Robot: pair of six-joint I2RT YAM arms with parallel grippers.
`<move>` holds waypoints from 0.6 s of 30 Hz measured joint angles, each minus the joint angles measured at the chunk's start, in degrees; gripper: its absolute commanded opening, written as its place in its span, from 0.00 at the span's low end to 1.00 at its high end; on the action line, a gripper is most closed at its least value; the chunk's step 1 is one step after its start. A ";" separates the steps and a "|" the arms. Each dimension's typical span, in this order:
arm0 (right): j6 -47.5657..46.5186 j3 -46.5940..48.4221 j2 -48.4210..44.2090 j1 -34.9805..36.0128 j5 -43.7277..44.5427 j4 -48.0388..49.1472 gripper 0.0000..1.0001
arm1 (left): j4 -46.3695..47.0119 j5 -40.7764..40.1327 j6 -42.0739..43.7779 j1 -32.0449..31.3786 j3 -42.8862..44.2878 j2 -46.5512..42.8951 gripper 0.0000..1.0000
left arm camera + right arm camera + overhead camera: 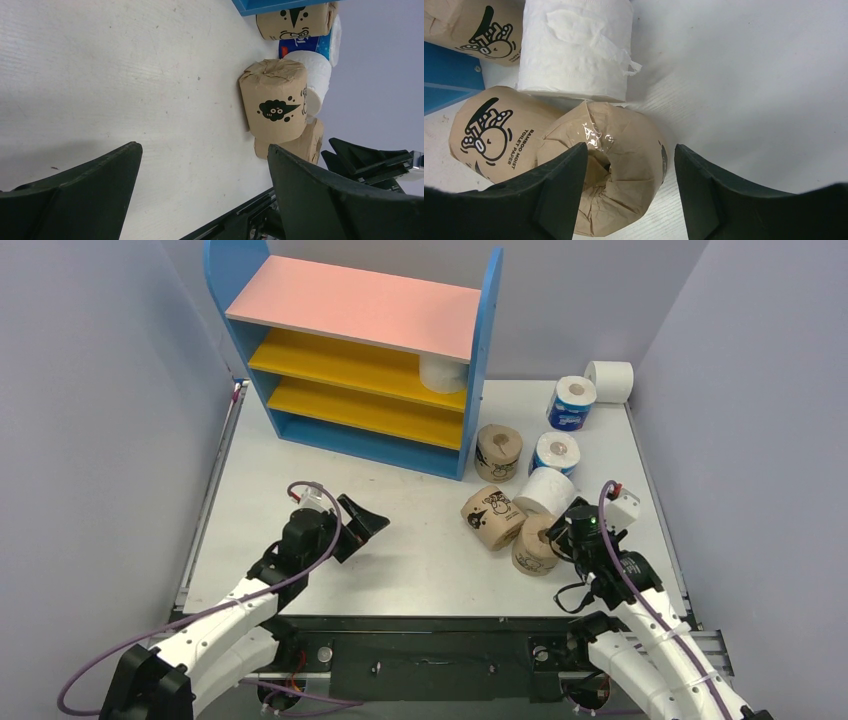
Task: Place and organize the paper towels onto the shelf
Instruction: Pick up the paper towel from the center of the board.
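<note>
Standing on end at the table's (420, 570) near right, a tan roll (624, 195) sits under the right gripper (630, 147). One finger hangs over the hollow core and the other just outside the wrapper, with a sliver of bare table showing beside it. So the jaws are apart and, as far as I can see, pinching nothing yet. That straddle looks meant to nip the roll's wall, since the full width would be a stretch. It is the nearest of the heap, just beside a lying tan roll (489, 140) and a white roll (574, 50), which is probably why it was chosen: lifting it should disturb the others least.

The shelf (350, 305) stands at the far side with its open front toward the arms. A shelved roll (441, 373), white, sits on the upper yellow board against the right panel, leaving room to line more up leftward. The blue rolls (572, 403) wait right of the shelf.

The left gripper (362, 523) hovers spread wide and empty over bare table, well apart from the heap, seemingly parked out of the way.
</note>
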 measured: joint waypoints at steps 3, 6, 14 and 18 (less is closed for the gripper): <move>0.13 -0.44 0.17 0.22 -1.33 0.11 0.60 | 1.14 0.00 -0.33 -0.90 0.00 1.27 0.97; 0.13 -1.07 1.09 0.59 -2.16 0.31 0.60 | 1.90 -0.02 -0.46 -1.79 0.00 2.54 0.97; 0.13 -4.37 4.83 0.74 -4.59 3.26 0.57 | 2.60 0.00 -0.66 -2.84 0.00 4.42 0.97; 0.11 -5.16 5.55 0.74 -5.22 4.94 0.53 | 2.62 -0.04 -0.68 -2.86 0.00 4.39 0.96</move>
